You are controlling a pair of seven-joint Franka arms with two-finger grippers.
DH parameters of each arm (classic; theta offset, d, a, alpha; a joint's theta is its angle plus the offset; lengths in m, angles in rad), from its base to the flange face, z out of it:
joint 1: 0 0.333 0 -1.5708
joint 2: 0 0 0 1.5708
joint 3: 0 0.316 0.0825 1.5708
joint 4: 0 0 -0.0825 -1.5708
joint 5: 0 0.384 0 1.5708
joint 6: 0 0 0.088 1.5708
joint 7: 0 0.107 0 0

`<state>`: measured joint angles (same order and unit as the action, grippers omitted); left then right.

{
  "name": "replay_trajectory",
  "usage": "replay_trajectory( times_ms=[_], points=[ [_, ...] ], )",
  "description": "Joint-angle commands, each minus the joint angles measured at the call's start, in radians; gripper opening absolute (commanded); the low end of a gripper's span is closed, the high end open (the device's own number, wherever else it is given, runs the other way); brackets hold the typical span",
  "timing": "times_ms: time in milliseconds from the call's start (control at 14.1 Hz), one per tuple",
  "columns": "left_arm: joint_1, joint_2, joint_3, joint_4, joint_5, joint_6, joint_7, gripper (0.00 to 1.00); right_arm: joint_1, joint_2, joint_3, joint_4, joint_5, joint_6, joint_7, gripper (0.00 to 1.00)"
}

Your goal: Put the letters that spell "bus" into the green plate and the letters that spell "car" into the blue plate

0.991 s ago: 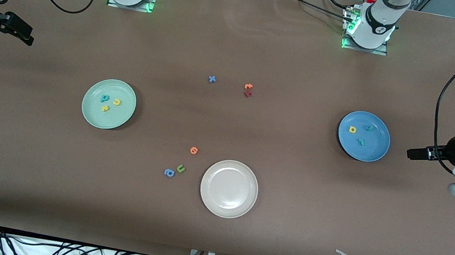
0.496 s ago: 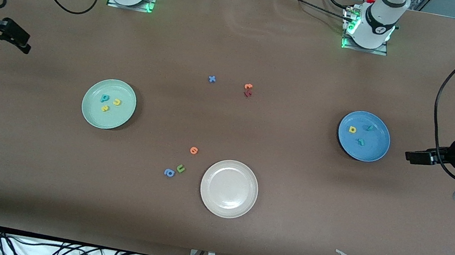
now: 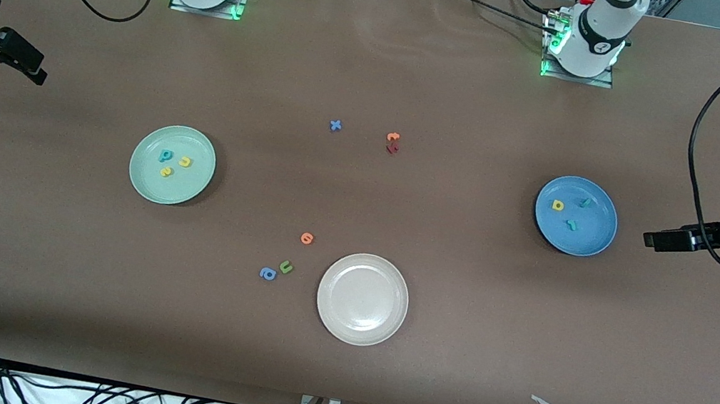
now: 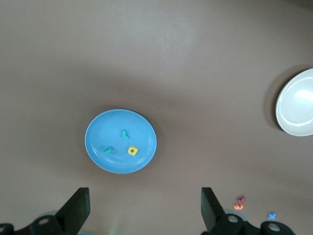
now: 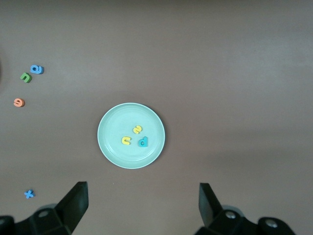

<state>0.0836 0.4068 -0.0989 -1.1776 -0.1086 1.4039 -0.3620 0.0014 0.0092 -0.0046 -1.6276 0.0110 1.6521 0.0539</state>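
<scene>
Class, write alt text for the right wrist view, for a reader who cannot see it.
A pale green plate on a brown table holds three small foam letters, two yellow and one teal. The right gripper hangs open above, and four loose letters lie on the table.

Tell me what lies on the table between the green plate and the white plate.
In the front view, three loose letters lie between the green plate and the white plate: an orange one, an olive-green u and a blue a.

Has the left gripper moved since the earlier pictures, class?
Yes. In the front view the left gripper has risen a little and is still just right of the blue plate, jaws open and empty.
</scene>
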Motion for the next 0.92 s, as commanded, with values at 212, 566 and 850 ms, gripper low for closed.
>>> replay_trajectory(
  times_ms=[212, 566, 850],
  points=[
    [0.005, -0.207, 0.025, -0.382, -0.028, 0.286, 0.037, 1.0, 0.002, 0.003, -0.017, 0.017, 0.018, -0.035, 0.0, 1.0],
    [0.013, -0.203, 0.027, -0.381, -0.029, 0.285, 0.063, 1.0, 0.005, 0.002, -0.011, 0.018, 0.015, -0.034, -0.002, 1.0],
    [0.013, -0.192, 0.027, -0.381, -0.028, 0.282, 0.063, 1.0, 0.005, 0.002, -0.011, 0.018, 0.004, -0.034, -0.003, 1.0]
  ],
)
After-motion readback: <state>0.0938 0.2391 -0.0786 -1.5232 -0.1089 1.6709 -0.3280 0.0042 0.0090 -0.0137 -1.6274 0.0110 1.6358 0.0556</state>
